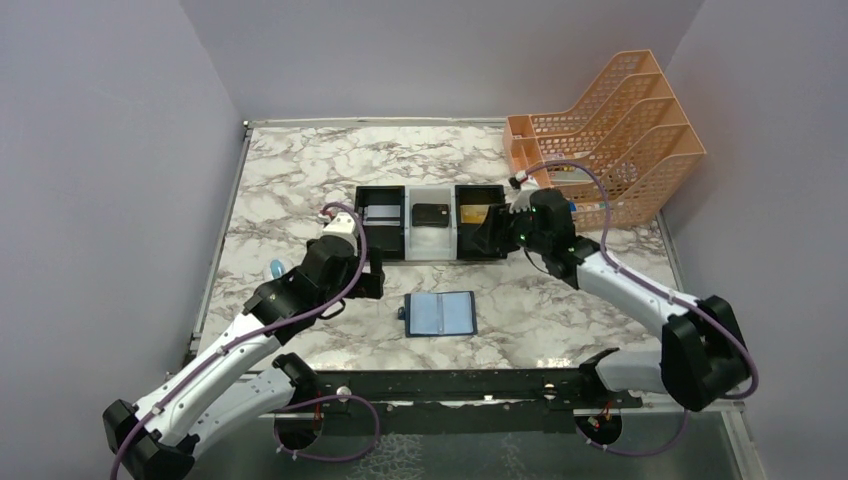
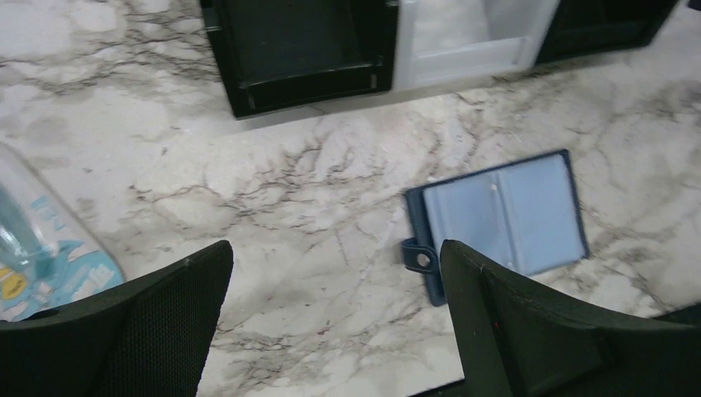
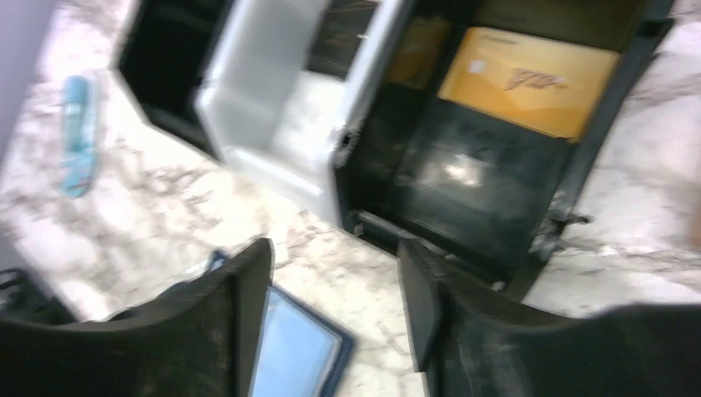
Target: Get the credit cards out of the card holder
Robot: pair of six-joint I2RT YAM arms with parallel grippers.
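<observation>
Both my grippers empty, card holder lying open on the marble

My left gripper (image 2: 335, 265) stands spread to its widest with nothing in it, near the front wall of the left black tray (image 1: 383, 252). My right gripper (image 3: 335, 256) is parted about halfway and also bare, at the near edge of the right black tray (image 3: 579, 157), where a gold card (image 3: 529, 78) lies. The card holder (image 1: 440, 314) lies flat and open, pale pockets up and tab to its left, between my arms. It sits well apart from the tray row, with bare marble table (image 1: 300, 180) on all sides. The white middle tray (image 1: 432, 246) holds a black card (image 1: 431, 213). A peach file rack (image 1: 610, 130) fills the far right corner, and plain pale walls close in three sides.
</observation>
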